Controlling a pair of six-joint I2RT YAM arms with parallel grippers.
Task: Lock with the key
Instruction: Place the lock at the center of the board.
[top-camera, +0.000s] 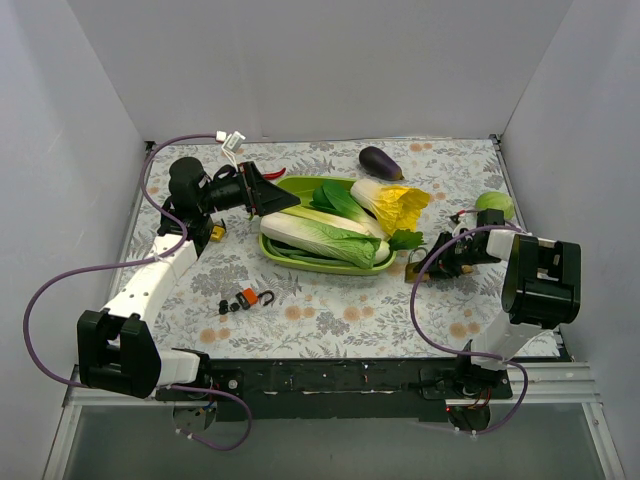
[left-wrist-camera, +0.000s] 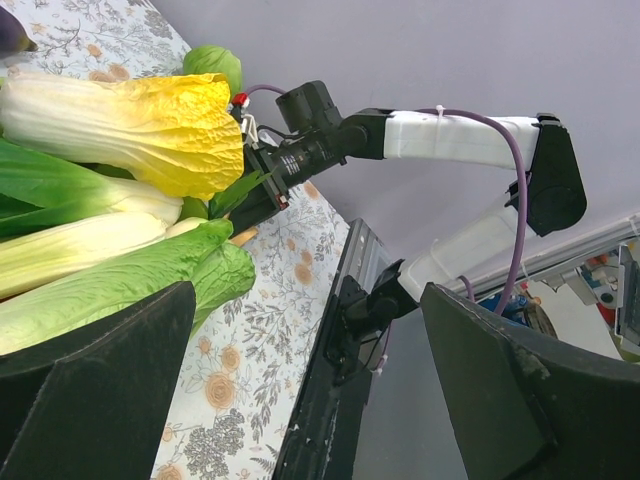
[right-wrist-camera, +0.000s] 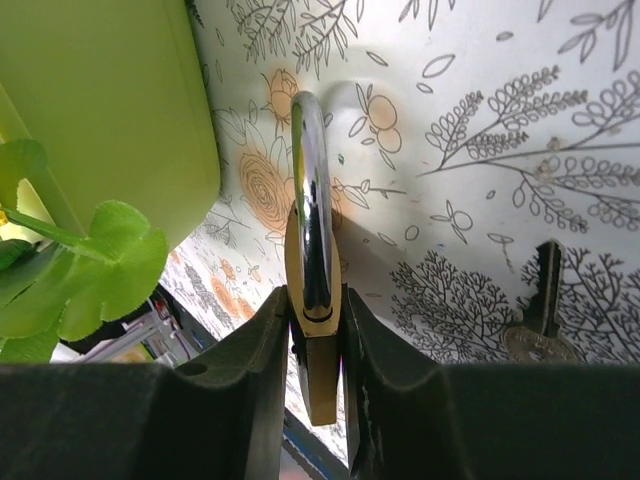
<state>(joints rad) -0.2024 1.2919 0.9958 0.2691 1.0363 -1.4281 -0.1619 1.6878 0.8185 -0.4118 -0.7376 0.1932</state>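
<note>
Padlock (right-wrist-camera: 314, 290) gripped in right jaws, right arm (top-camera: 540, 280) reaching low, key (right-wrist-camera: 541, 300) beside

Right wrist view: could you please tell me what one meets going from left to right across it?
green tray → padlock, pinched in the right gripper → key
</note>
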